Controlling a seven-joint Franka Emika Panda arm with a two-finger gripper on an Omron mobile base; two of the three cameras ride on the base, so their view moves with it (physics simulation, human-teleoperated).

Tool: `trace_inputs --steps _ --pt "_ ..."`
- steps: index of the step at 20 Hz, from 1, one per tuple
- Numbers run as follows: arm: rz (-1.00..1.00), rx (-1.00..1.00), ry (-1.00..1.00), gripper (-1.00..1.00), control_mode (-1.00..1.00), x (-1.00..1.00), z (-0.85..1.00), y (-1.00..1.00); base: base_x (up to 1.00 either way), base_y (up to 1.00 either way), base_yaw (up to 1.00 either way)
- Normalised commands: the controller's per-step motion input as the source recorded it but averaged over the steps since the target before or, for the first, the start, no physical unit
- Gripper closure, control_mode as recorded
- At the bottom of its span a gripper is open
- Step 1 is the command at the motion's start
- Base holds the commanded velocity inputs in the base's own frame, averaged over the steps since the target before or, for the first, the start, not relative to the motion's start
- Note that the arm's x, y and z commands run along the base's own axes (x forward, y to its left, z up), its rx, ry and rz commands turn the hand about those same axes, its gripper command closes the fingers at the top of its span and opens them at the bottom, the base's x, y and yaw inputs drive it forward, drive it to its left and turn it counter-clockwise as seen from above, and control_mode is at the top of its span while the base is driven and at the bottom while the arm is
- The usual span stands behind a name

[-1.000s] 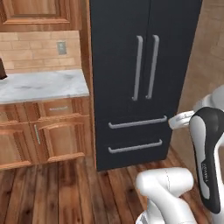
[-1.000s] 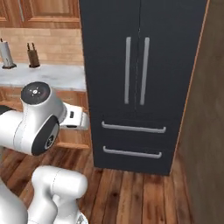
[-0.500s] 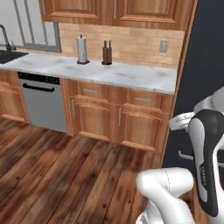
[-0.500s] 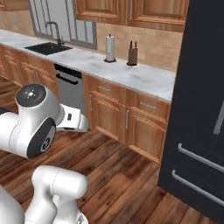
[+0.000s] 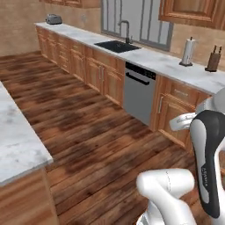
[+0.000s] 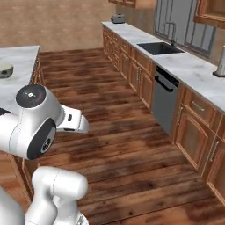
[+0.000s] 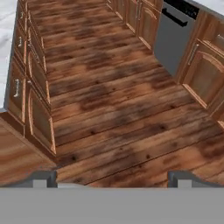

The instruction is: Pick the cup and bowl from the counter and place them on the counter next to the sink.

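Tool (image 7: 112, 177) wide open, holding nothing; hand view: both tips at the bottom edge, wood floor (image 7: 118, 96) ahead of them, cabinet fronts (image 7: 33, 100) off to both sides.

Left base view: sink (image 5: 117, 45) far ahead of the tool, set in the long tabletop (image 5: 162, 61); near tabletop (image 5: 15, 145) well to its left.

Right base view: bowl (image 6: 5, 70) on the near tabletop, left of and beyond the tool, well apart. Cup not made out.

Judgement: bowl probably rigid, smooth, fairly light; too wide to span, so pinch the rim wall. Cup light, tapered, slippery; grip mid-body.
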Motion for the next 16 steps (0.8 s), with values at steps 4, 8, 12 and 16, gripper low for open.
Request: trace_inputs --steps 4,8,12,16 --pt "0.00 0.00 0.00 -1.00 1.00 0.00 0.00 0.00 0.40 -0.52 0.84" --pt "0.00 0.00 0.00 -1.00 1.00 0.00 0.00 0.00 0.93 -1.00 0.40" --pt "0.00 0.00 0.00 -1.00 1.00 0.00 0.00 0.00 0.75 -1.00 0.25" --pt "0.00 0.00 0.00 -1.00 1.00 0.00 0.00 0.00 0.66 -1.00 0.25"
